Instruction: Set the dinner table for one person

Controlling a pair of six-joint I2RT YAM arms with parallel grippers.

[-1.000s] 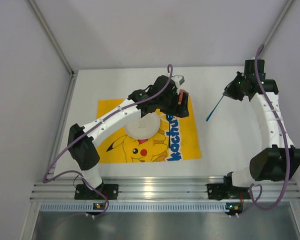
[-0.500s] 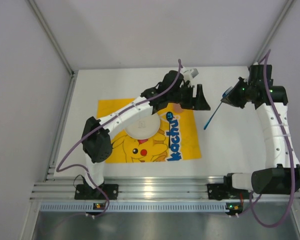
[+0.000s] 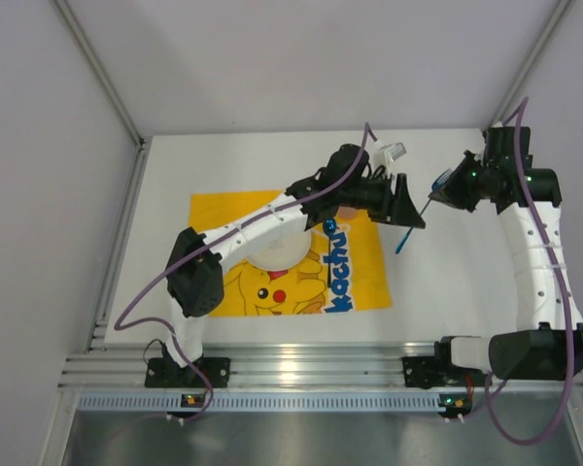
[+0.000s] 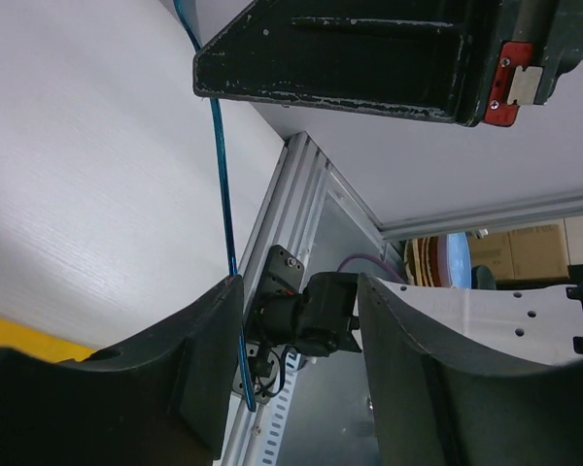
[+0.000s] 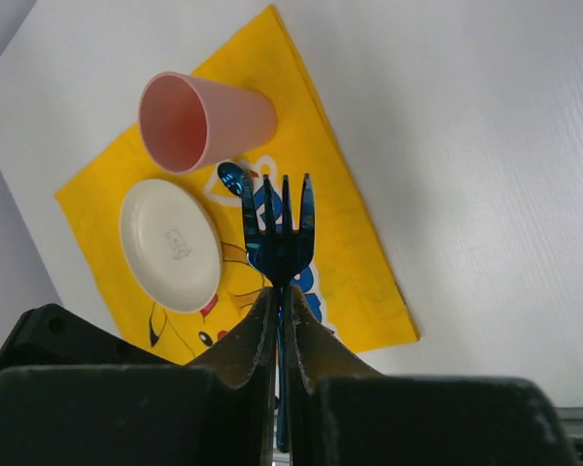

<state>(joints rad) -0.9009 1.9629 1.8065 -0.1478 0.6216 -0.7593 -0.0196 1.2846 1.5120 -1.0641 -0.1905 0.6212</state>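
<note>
My right gripper [image 3: 443, 186] is shut on a blue fork [image 3: 413, 218] and holds it above the white dinner table [image 3: 447, 291], handle slanting down to the left. In the right wrist view the fork [image 5: 279, 233] stands tines-up out of the shut gripper [image 5: 277, 291]. My left gripper [image 3: 406, 206] is open and empty, reaching right, its fingertips right beside the fork. In the left wrist view the fork's handle [image 4: 219, 146] runs past the tip of one finger [image 4: 209, 330] of the open gripper [image 4: 296, 291]; I cannot tell if they touch.
A yellow Pikachu mat [image 3: 360, 282] lies left of centre with a white plate [image 3: 272, 250] on it. The right wrist view shows the mat [image 5: 340, 223], the plate [image 5: 170, 243] and a pink cup [image 5: 204, 116] at the mat's far corner. The left arm hides the cup from above.
My left arm has stretched farther right, from over the mat's far corner to the fork. My right gripper has lifted the fork slightly and moved it a short way over the table in the last second.
</note>
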